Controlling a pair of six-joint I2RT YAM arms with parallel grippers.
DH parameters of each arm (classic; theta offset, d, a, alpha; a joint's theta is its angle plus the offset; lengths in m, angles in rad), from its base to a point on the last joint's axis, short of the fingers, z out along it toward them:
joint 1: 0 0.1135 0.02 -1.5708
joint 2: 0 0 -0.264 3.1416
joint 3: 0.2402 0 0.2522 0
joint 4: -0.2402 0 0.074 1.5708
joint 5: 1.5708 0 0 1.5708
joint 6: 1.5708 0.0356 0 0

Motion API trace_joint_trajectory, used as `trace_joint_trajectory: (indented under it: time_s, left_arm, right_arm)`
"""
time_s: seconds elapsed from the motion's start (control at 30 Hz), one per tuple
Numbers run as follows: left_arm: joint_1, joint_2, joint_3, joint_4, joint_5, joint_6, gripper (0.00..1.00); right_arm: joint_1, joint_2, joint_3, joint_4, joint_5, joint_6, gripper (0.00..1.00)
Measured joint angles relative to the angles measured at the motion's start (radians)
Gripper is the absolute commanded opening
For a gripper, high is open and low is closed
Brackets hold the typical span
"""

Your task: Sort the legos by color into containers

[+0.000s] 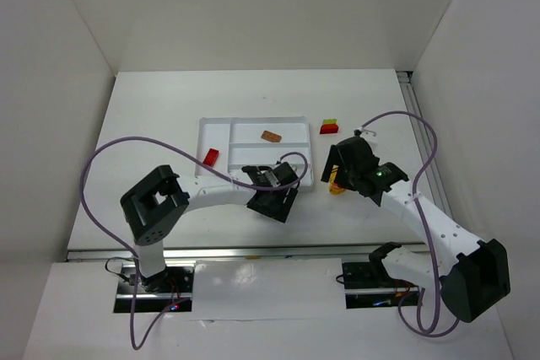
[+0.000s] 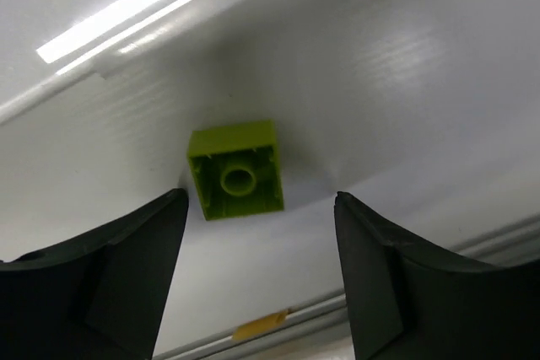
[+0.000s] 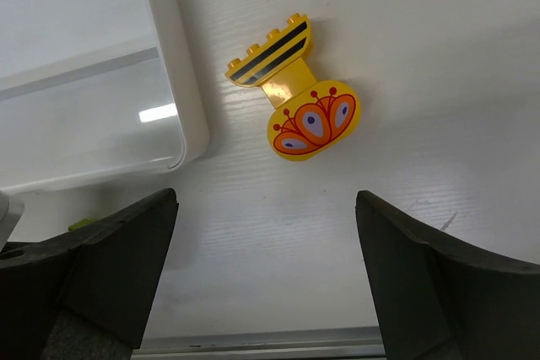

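Observation:
The white tray [image 1: 251, 120] lies mid-table. A red lego [image 1: 211, 156] rests in its tall left compartment and an orange-brown one [image 1: 271, 136] in the upper long one. My left gripper [image 1: 274, 177] hovers over the table just in front of the tray. In the left wrist view a lime green lego [image 2: 236, 169] lies studs-down on the table, just beyond the open left gripper [image 2: 260, 198]. My right gripper [image 1: 342, 166] stands open right of the tray. In the right wrist view a printed yellow lego [image 3: 295, 99] lies on the table beyond the open right gripper [image 3: 266, 198], untouched.
A red lego with a green one against it [image 1: 329, 126] sits on the table right of the tray's far corner. The tray's rounded corner [image 3: 177, 82] lies just left of the yellow lego. White walls enclose the table on three sides.

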Motion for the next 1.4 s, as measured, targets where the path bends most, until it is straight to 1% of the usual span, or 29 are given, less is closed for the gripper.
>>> trace_joint_trajectory:
  time_s: [0.07,0.17,0.23,0.3,0.33,0.37,0.43,0.47,0.5,0.57,0.67,0.7,0.73,0.83,0.93,0.97,1.1,1.23,1.27,1.3,1.37,1.4]
  left_arm:
    - [0.0,0.015,0.002,0.008,-0.044,-0.024,0.77]
    - [0.0,0.022,0.003,0.021,-0.095,-0.046,0.75]
    - [0.0,0.032,0.012,0.023,-0.121,-0.048,0.69]
    - [0.0,0.047,0.028,0.027,-0.142,-0.049,0.61]
    - [0.0,0.055,0.037,0.029,-0.147,-0.05,0.5]
    - [0.0,0.061,0.044,0.033,-0.149,-0.055,0.43]
    - [0.0,0.066,0.053,0.04,-0.151,-0.058,0.34]
    - [-0.001,0.066,0.054,0.039,-0.151,-0.059,0.25]
    - [-0.002,0.066,0.055,0.037,-0.148,-0.06,0.2]
    - [-0.002,0.06,0.06,0.019,-0.137,-0.058,0.14]
    - [-0.002,0.025,0.087,-0.035,-0.118,-0.05,0.13]
    - [-0.003,0.008,0.102,-0.048,-0.114,-0.037,0.08]
    - [0.001,-0.016,0.124,-0.059,-0.113,-0.031,0.07]
    - [0.026,-0.066,0.195,-0.063,-0.1,-0.007,0.05]
    - [0.1,-0.075,0.268,-0.049,-0.089,0.015,0.03]
    - [0.132,-0.064,0.292,-0.048,-0.079,0.021,0.0]
    - [0.253,0.018,0.375,-0.035,-0.047,0.047,0.0]
    - [0.328,0.135,0.454,-0.032,-0.032,0.067,0.0]
    - [0.335,0.161,0.47,-0.037,-0.034,0.07,0.01]
    - [0.339,0.188,0.488,-0.042,-0.035,0.073,0.05]
    - [0.339,0.226,0.505,-0.049,-0.038,0.073,0.14]
    - [0.337,0.241,0.51,-0.055,-0.039,0.073,0.21]
  right_arm:
    - [0.0,-0.001,0.005,-0.005,0.004,-0.001,0.93]
    - [0.0,-0.005,0.005,-0.011,0.008,-0.005,0.91]
    - [0.0,-0.01,0.005,-0.013,0.01,-0.008,0.91]
    - [0.0,-0.015,0.005,-0.014,0.01,-0.009,0.88]
    - [0.0,-0.017,0.005,-0.014,0.01,-0.009,0.88]
    - [0.0,-0.018,0.005,-0.014,0.01,-0.009,0.88]
    - [0.0,-0.018,0.005,-0.014,0.01,-0.01,0.87]
    - [0.0,-0.018,0.005,-0.014,0.01,-0.01,0.87]
    - [0.0,-0.019,0.005,-0.014,0.01,-0.01,0.87]
    - [0.0,-0.022,0.005,-0.014,0.011,-0.01,0.87]
    - [0.0,-0.024,0.005,-0.015,0.018,-0.01,0.87]
    - [0.0,-0.024,0.005,-0.016,0.021,-0.009,0.87]
    - [0.0,-0.025,0.005,-0.016,0.024,-0.008,0.87]
    - [0.0,-0.031,0.005,-0.016,0.028,-0.008,0.87]
    - [0.0,-0.042,0.005,-0.016,0.029,-0.004,0.87]
    - [0.0,-0.044,0.005,-0.016,0.03,-0.003,0.87]
    - [0.0,-0.05,0.005,-0.016,0.032,-0.003,0.87]
    - [0.0,-0.064,0.005,-0.016,0.034,-0.003,0.87]
    - [0.0,-0.065,0.005,-0.016,0.035,-0.003,0.87]
    - [0.0,-0.065,0.005,-0.016,0.035,-0.003,0.89]
    - [0.0,-0.065,0.005,-0.016,0.035,-0.003,0.89]
    - [0.0,-0.066,0.005,-0.015,0.035,-0.003,0.89]
